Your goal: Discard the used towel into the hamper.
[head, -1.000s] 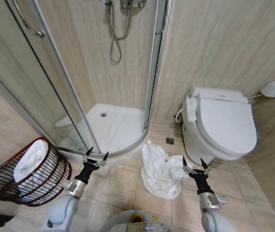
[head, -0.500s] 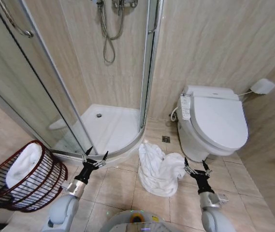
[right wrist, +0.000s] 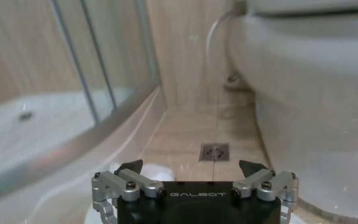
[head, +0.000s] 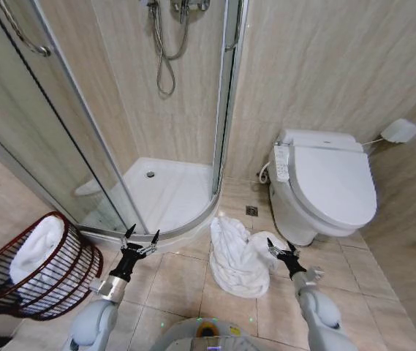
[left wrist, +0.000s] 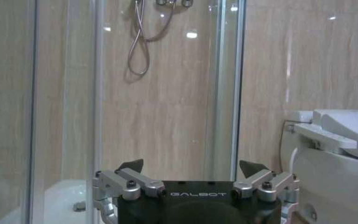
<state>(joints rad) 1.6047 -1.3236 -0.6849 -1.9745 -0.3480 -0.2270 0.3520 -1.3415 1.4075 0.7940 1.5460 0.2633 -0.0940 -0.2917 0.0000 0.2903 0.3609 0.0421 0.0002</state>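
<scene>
The used towel (head: 238, 256) lies crumpled and white on the tiled floor between the shower and the toilet. My right gripper (head: 282, 250) is open, low over the floor at the towel's right edge, and its wrist view shows the open fingers (right wrist: 191, 165) pointing at the floor drain. The hamper (head: 61, 289), a reddish-brown wire basket, stands at the far left with another white towel (head: 33, 251) inside. My left gripper (head: 140, 235) is open and holds nothing, between the hamper and the shower step; in its wrist view the fingers (left wrist: 191, 165) face the shower glass.
A white toilet (head: 332, 194) stands right of the towel, close to my right arm. The curved glass shower enclosure (head: 222, 117) and its white tray (head: 165, 191) lie ahead. A floor drain (head: 251, 211) sits just beyond the towel. Open tiles lie between towel and hamper.
The head camera shifted early on, moving the whole picture. Since then my right gripper has swung in toward the towel's right edge. My left gripper has stayed put.
</scene>
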